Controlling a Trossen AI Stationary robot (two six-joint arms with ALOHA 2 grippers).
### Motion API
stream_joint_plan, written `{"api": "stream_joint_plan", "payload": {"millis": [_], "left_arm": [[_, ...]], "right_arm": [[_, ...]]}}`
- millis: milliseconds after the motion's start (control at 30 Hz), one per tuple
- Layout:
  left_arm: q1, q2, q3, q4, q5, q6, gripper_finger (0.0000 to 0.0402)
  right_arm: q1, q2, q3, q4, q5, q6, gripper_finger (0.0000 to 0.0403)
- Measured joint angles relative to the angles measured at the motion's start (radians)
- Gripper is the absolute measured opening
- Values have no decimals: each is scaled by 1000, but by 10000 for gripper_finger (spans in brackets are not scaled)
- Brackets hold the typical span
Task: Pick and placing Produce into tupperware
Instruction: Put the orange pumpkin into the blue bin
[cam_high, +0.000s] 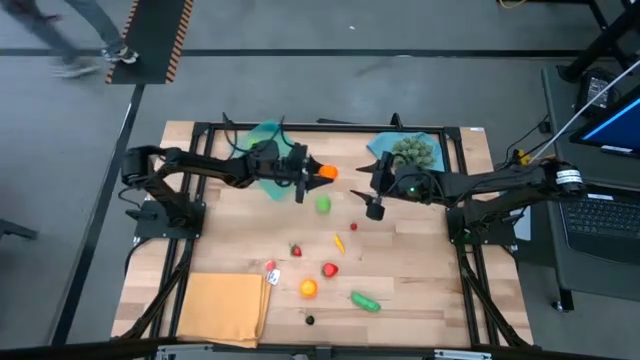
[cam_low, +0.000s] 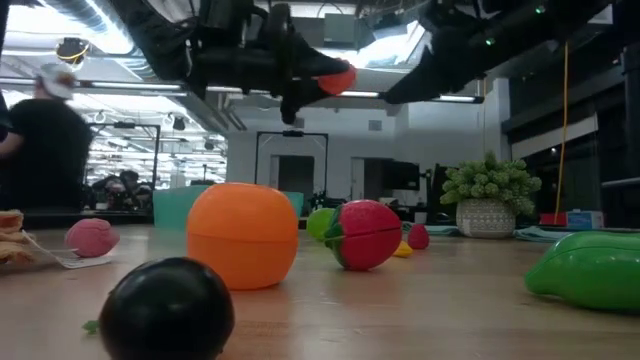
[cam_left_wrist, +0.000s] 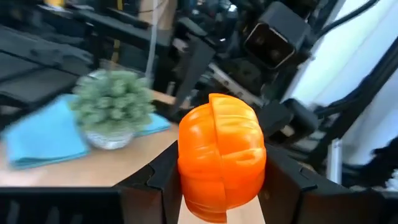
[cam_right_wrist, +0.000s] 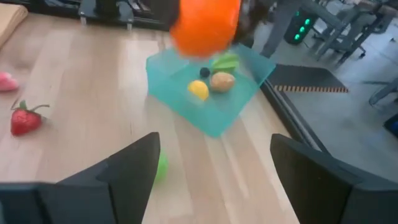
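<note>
Left gripper (cam_high: 312, 172) is clamped on an orange pumpkin-shaped toy (cam_left_wrist: 221, 155), carried clear of the table near the teal tray (cam_high: 262, 160) at the far left of the board; judged step: transport toward the tray, release still to come. The toy sits squarely between the two dark fingers (cam_left_wrist: 152, 180), ribbed and glossy with a vertical seam, apparently hard plastic, so the hold looks secure for the short carry. The right wrist view shows the tray already holding several small pieces: a yellow one (cam_right_wrist: 198, 89), a tan one (cam_right_wrist: 222, 81), a green one and a dark berry; the orange toy hangs just above its far rim. Right gripper (cam_high: 376, 203) hovers with its fingers spread wide and nothing between them, near mid-table, probably waiting its turn so the arms do not crowd the tray. Produce still loose on the wood: a green ball (cam_high: 323, 204), a strawberry (cam_high: 296, 250), a small yellow piece (cam_high: 339, 242), a red piece (cam_high: 330, 269), an orange ball (cam_high: 308, 288), a green pod (cam_high: 364, 301) and a dark berry (cam_high: 310, 320). Potted green cluster (cam_high: 413, 151) stands on a blue cloth at the far right; tan mat (cam_high: 222, 308) lies at the near left. Much sorting remains.
</note>
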Motion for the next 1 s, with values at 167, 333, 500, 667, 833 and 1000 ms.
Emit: {"api": "stream_joint_plan", "payload": {"millis": [167, 333, 500, 667, 833, 1000], "left_arm": [[9, -143, -89, -65, -113, 101, 157], [3, -296, -201, -68, -189, 143, 152], [3, -426, -307, -68, -234, 165, 152], [4, -522, -407, -69, -315, 191, 152], [4, -570, -461, -69, -315, 219, 152], [7, -579, -472, -71, -320, 265, 152]], "right_arm": [[-2, -80, -105, 115, -57, 6, 307], [-7, -167, -185, 201, -134, 5, 307], [-13, -215, -238, 240, -173, 6, 307], [-13, -221, -292, 343, -202, 37, 307], [-13, -218, -353, 448, -211, 84, 307], [-13, -218, -383, 512, -219, 148, 307]]}}
